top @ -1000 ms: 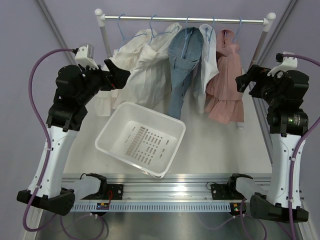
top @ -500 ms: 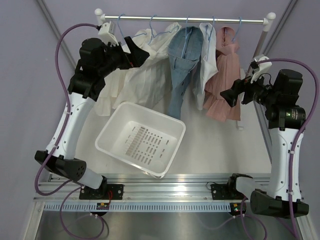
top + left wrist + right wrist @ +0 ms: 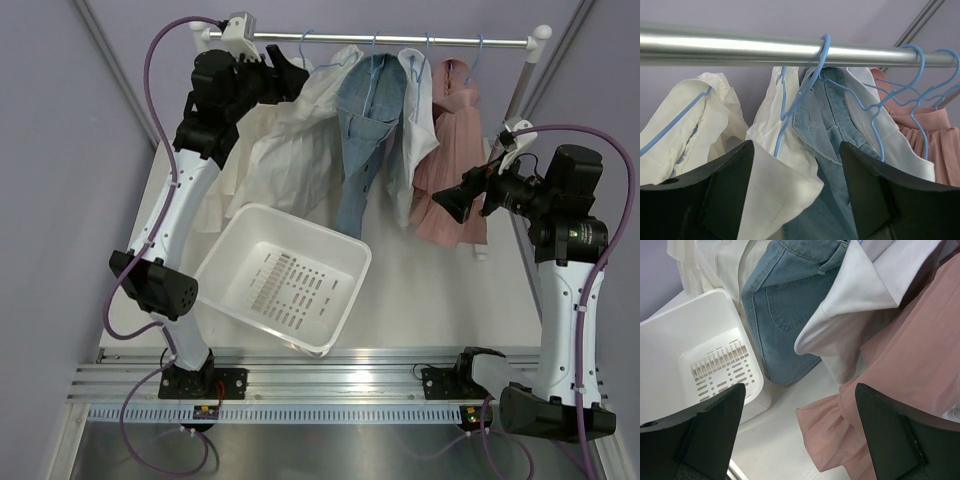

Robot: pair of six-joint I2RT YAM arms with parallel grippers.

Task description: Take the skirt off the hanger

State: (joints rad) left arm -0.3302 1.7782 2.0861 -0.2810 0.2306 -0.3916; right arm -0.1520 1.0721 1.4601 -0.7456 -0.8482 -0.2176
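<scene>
Lilac walls [image 3: 60, 150] all round, white tabletop [image 3: 430, 290] underneath. Silver metal clothes rail [image 3: 400, 40] at the back, white slotted plastic basket [image 3: 300, 222] in front. Pink ruffled skirt [image 3: 450, 170] hangs at the rail's right end. Left claw [image 3: 287, 72] spread up by the rail, right claw [image 3: 450, 200] spread just beside the skirt, both holding nothing.

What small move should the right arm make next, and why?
Probably let the left gripper close at the white garment's hanger while keeping the right gripper still and open. Its jaws stand open with nothing between them, and the skirt's fabric hangs just ahead, not yet gripped.
</scene>
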